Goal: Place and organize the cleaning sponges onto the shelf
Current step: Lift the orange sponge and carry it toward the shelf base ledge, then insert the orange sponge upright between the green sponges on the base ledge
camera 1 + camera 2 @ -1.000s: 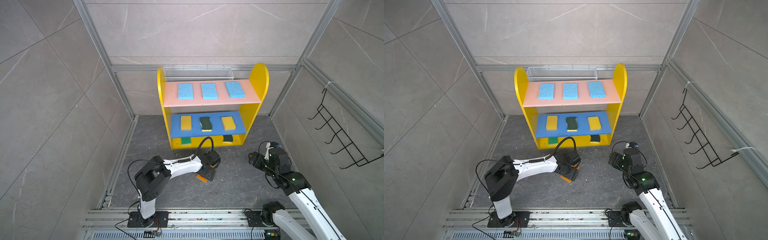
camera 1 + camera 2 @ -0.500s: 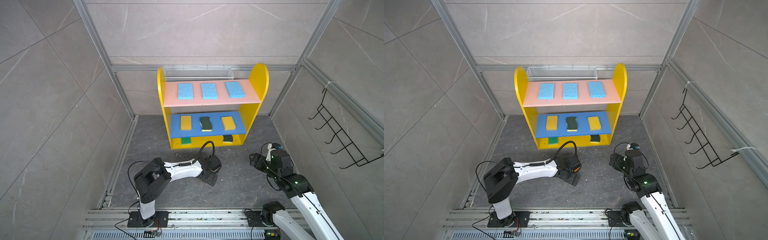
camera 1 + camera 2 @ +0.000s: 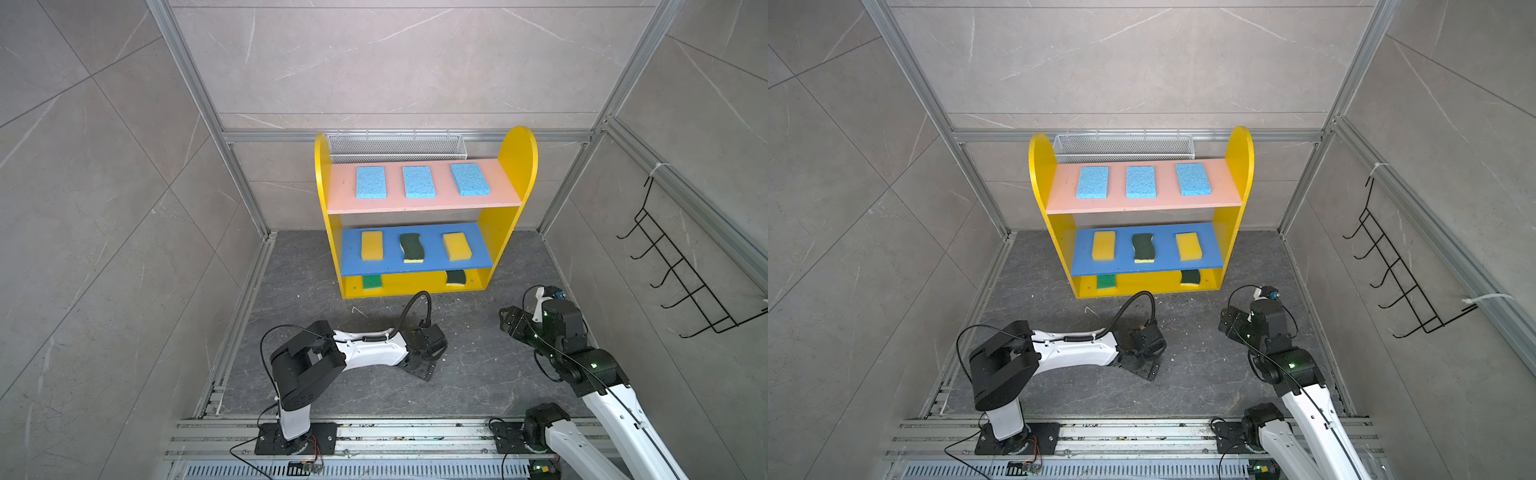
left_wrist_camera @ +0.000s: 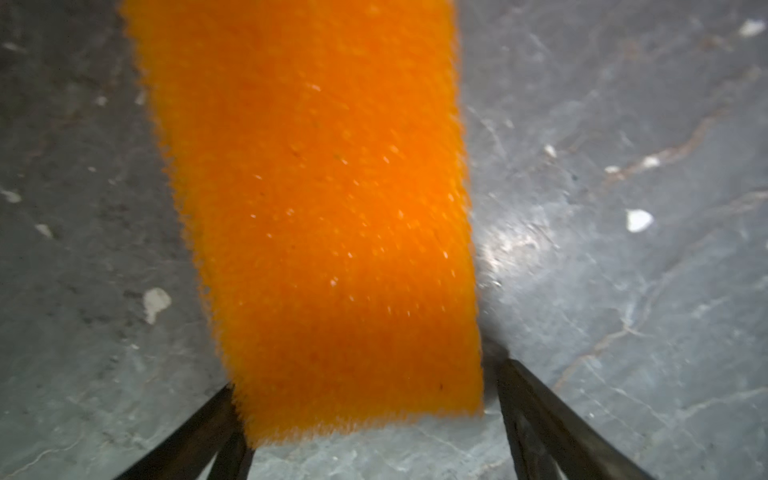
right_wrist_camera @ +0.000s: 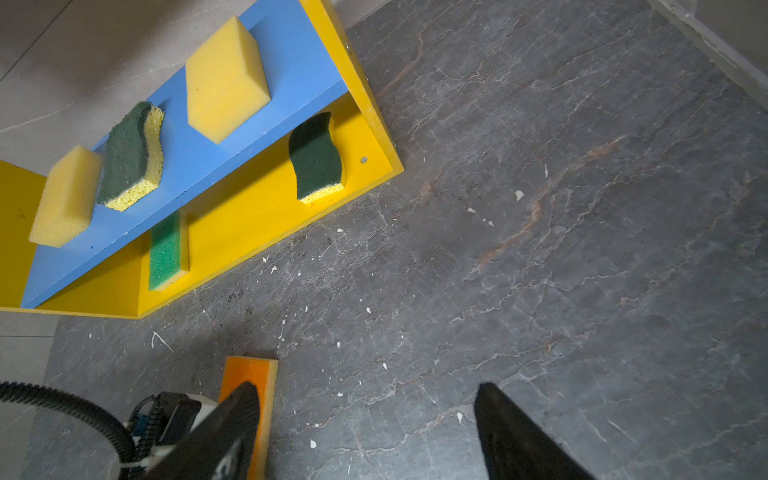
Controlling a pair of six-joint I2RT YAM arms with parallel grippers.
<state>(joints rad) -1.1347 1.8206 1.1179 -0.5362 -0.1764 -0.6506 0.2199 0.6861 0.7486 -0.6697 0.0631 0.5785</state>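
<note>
Left gripper (image 4: 365,376) straddles orange sponge (image 4: 324,208) on floor (image 4: 623,291), jaws wide, grip not determinable; right gripper (image 5: 363,388) spread wide, holding nothing

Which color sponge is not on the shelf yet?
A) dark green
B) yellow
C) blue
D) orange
D: the orange sponge lies on the floor between the fingers of the left gripper, while every blue, yellow and green one sits on the shelf.
</note>
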